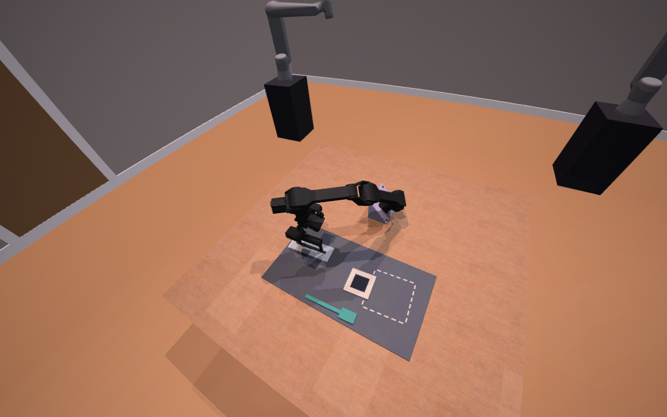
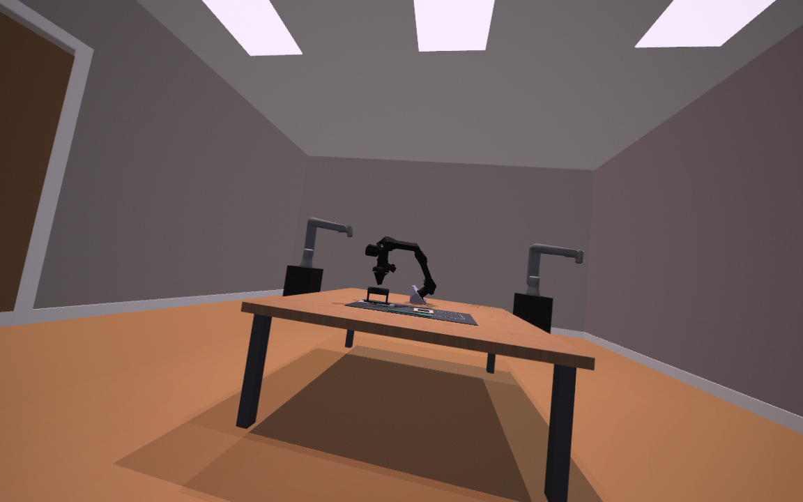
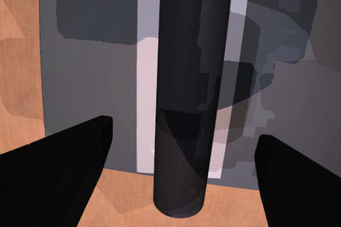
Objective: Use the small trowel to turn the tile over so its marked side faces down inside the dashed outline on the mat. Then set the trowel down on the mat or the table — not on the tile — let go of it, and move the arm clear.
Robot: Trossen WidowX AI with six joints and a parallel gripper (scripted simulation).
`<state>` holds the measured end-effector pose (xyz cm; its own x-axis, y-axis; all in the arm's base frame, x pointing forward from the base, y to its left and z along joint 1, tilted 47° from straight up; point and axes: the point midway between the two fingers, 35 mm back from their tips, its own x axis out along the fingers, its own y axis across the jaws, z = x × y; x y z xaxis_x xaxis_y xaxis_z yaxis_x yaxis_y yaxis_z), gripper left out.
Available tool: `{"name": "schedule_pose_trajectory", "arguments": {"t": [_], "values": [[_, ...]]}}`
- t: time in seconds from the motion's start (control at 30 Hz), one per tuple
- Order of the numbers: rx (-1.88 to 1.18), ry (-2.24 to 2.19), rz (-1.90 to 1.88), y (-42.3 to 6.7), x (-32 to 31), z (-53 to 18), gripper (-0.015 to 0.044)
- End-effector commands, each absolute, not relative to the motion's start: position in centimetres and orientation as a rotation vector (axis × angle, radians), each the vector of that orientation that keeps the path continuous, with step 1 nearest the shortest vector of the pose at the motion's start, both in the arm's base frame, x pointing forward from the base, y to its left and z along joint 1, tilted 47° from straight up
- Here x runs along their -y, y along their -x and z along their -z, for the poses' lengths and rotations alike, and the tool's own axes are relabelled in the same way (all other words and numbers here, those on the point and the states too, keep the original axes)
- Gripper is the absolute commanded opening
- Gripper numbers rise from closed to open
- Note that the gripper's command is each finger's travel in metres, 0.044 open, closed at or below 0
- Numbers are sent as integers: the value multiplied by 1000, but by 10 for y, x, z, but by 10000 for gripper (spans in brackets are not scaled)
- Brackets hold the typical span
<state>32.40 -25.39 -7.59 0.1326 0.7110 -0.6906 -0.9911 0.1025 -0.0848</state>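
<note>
The trowel stands at the mat's left end, a pale plate with a raised black bar handle. My gripper is open just above it; in the wrist view the handle runs lengthwise between the separated fingertips, untouched as far as I can tell. The tile lies flat on the mat, dark marked square up, covering part of the left side of the dashed outline. In the top view the fingers are hard to make out against the handle.
A teal flat paddle with a long thin handle lies along the mat's front edge, in front of the tile. My arm's pale base bracket stands behind the mat. Two grey arms on black pedestals stand beyond the table.
</note>
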Motion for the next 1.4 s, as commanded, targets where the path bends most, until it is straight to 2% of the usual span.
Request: {"name": "schedule_pose_trajectory", "arguments": {"t": [0.0,1.03,1.2,1.37], "values": [[-533,661,-1376,-323,254,76,270],[-530,661,-1376,-331,224,107,270],[-530,661,-1376,-331,224,107,139],[-530,661,-1376,-331,224,107,130]]}}
